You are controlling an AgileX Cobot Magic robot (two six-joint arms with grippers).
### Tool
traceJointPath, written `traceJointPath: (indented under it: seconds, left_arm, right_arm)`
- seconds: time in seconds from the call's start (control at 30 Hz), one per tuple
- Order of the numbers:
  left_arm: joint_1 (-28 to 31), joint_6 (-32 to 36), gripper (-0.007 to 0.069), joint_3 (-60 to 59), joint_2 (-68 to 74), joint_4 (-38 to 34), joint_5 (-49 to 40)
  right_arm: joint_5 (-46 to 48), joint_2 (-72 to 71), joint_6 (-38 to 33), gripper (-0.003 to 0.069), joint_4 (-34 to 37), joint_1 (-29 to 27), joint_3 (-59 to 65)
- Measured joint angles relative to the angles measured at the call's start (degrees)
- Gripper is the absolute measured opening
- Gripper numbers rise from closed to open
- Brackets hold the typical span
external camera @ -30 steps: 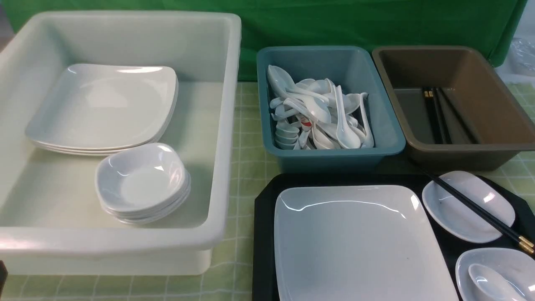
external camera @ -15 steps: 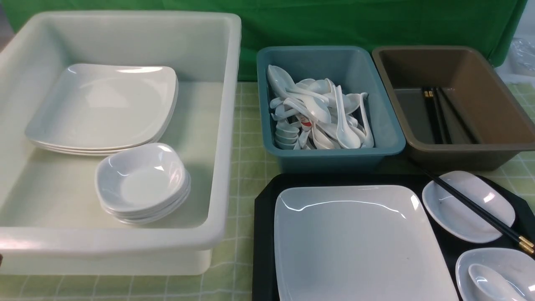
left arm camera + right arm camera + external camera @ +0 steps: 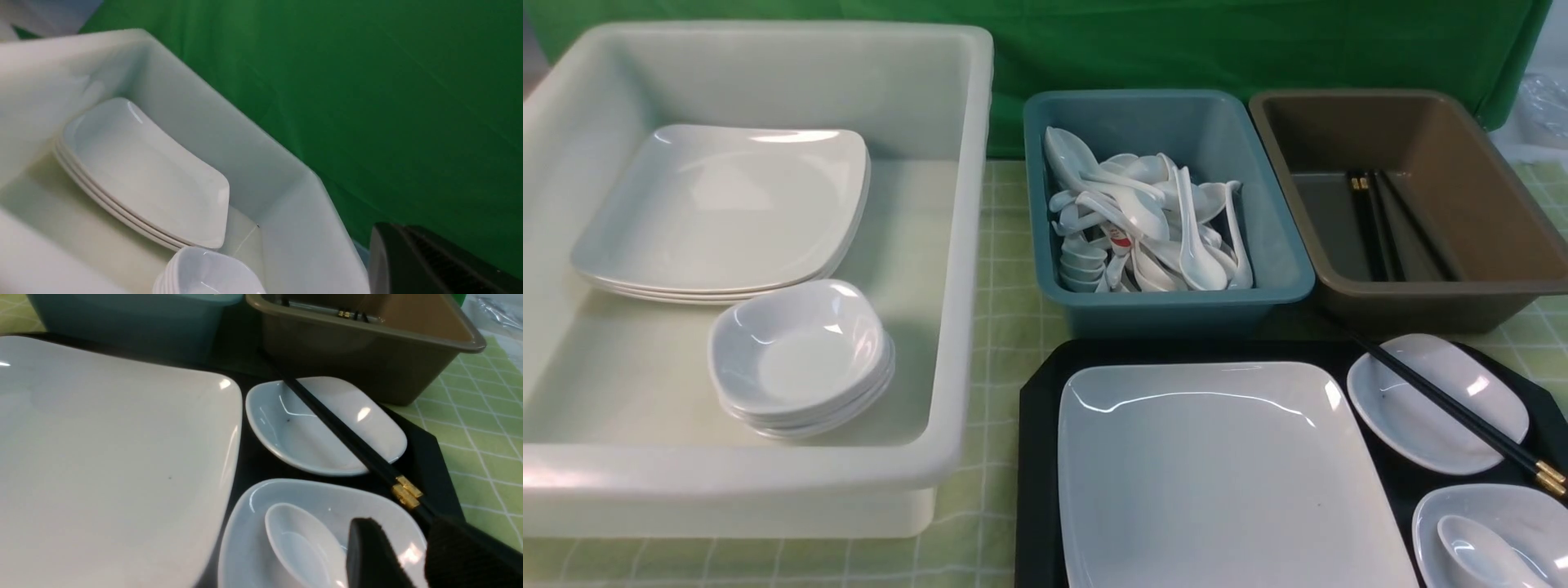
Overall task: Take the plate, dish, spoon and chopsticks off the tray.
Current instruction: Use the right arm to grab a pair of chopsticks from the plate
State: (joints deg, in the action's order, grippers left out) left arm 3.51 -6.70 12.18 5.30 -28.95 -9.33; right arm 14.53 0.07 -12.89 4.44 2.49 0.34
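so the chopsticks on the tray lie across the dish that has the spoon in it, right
Not quite. The chopsticks on the tray lie across the empty dish; the spoon sits in the other dish, as the right wrist view shows.

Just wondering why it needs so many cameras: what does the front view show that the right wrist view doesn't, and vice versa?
Front view only: the white tub holding stacked plates, and the heap of spoons in the teal tub. Right wrist view only: the right claw, open, near the chopsticks' gold bands. Both: the plate, spoon, chopsticks, tray, brown tub.
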Motion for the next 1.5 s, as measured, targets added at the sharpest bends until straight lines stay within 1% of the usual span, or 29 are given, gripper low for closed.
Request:
traceJointPath:
  seconds: [0.03,0.1,0.13,0.23,0.27,0.3,0.33,0.37,0.43,0.47,0.67,0.73,0.77,0.8,0.87,0.9,0.93,0.97,1.0,1.03,1.07,1.1,1.13,1.23,1.3,1.37,1.43,1.5]
  left_arm:
    - [-0.6,5.8,0.0023,4.9,4.0,0.0,-4.1]
    - [-2.5,12.9,0.0023,11.6,10.6,0.0,-11.2]
    - [-3.3,14.7,0.0023,13.4,12.6,0.0,-13.4]
    - [-8.0,21.4,0.0023,21.3,21.7,0.1,-24.6]
    - [-9.5,23.4,0.0023,23.7,24.9,0.2,-27.9]
    - [-10.8,24.5,0.0023,25.3,27.2,0.2,-29.7]
    - [-11.3,24.9,0.0023,25.8,28.1,0.2,-29.9]
    - [-12.6,25.5,0.0023,27.1,30.2,0.2,-31.2]
    - [-14.1,26.2,0.0023,28.2,32.6,0.3,-31.7]
    - [-14.8,26.5,0.0023,28.5,33.5,0.3,-31.6]
    - [-15.7,29.5,0.0023,28.8,34.2,0.2,-31.7]
    - [-15.7,30.3,0.0023,28.9,34.2,0.0,-31.7]
    - [-15.7,30.8,0.0023,28.9,34.2,-0.3,-31.7]
    - [-15.7,32.2,0.0023,28.9,34.2,-1.3,-31.7]
    - [-16.3,34.5,0.0023,28.9,34.5,-2.9,-31.5]
    - [-17.0,36.5,0.0023,28.9,34.9,-4.3,-31.2]
    - [-17.9,37.7,0.0023,29.0,35.2,-5.1,-31.0]
    - [-19.2,39.5,0.0023,29.0,36.0,-5.8,-30.9]
    - [-20.2,40.0,0.0023,29.0,36.5,-6.1,-30.9]
    - [-21.3,40.6,0.0023,29.0,36.9,-6.1,-30.9]
    - [-22.1,41.1,0.0023,29.0,36.9,-6.1,-31.0]
    - [-22.6,41.5,0.0023,29.0,36.9,-6.1,-31.2]
    - [-23.1,41.8,0.0023,29.0,36.7,-6.1,-31.4]
    - [-24.0,42.7,0.0023,29.0,35.6,-6.1,-31.9]
    - [-24.2,42.9,0.0023,29.0,33.5,-6.3,-32.4]
    - [-24.2,42.9,0.0023,29.0,31.1,-6.3,-33.1]
    - [-24.3,42.9,0.0023,29.0,28.8,-6.3,-33.6]
    - [-24.4,42.9,0.0023,29.0,27.1,-6.3,-33.9]
  right_arm:
    - [0.0,0.0,0.0,0.0248,0.0,0.0,0.0]
    - [0.0,0.0,0.0,0.0248,0.0,0.0,0.0]
    - [0.0,0.0,0.0,0.0248,0.0,0.0,0.0]
    - [-2.4,0.0,0.6,0.0248,0.3,0.0,0.0]
    - [-4.0,0.0,2.4,0.0248,1.6,0.0,0.0]
    - [-5.6,0.0,6.3,0.0248,3.5,0.0,0.0]
    - [-6.3,0.0,7.0,0.0248,4.3,0.0,0.0]
    - [-8.3,0.0,12.9,0.0248,6.3,0.0,0.0]
    - [-11.7,0.0,19.0,0.0248,7.7,0.0,0.0]
    - [-13.2,0.0,20.8,0.0248,8.0,0.0,0.0]
    - [-20.6,0.0,27.1,0.0248,8.8,0.0,0.0]
    - [-20.5,0.0,30.6,0.0241,8.9,0.1,-0.1]
    - [-18.5,0.4,31.2,0.0233,8.9,0.3,-0.8]
    - [-14.5,2.1,30.5,0.0215,8.9,1.1,-2.6]
    - [-7.5,6.8,26.5,0.0194,8.9,2.7,-8.1]
    - [-0.6,11.9,21.9,0.0188,8.9,4.3,-12.9]
    - [1.4,14.8,19.5,0.0186,8.9,5.1,-15.4]
    - [10.3,23.4,13.9,0.0185,8.1,7.3,-22.4]
    - [15.9,30.2,11.0,0.0185,7.2,8.8,-27.6]
    - [20.0,37.0,8.9,0.0186,6.1,9.8,-32.5]
    - [22.2,40.3,8.1,0.0188,5.3,10.2,-34.1]
    - [25.3,45.3,7.1,0.0192,4.0,10.5,-38.6]
    - [27.8,49.1,6.5,0.0197,2.4,10.7,-41.3]
    - [30.2,55.9,5.7,0.0214,-0.6,10.8,-46.1]
    - [32.7,65.7,5.3,0.0251,-4.4,10.0,-52.7]
    - [34.9,72.9,4.0,0.0293,-6.5,8.0,-57.3]
    - [35.7,78.5,2.5,0.0325,-6.9,5.7,-60.3]
    - [35.7,81.7,1.9,0.0341,-7.0,4.1,-61.6]
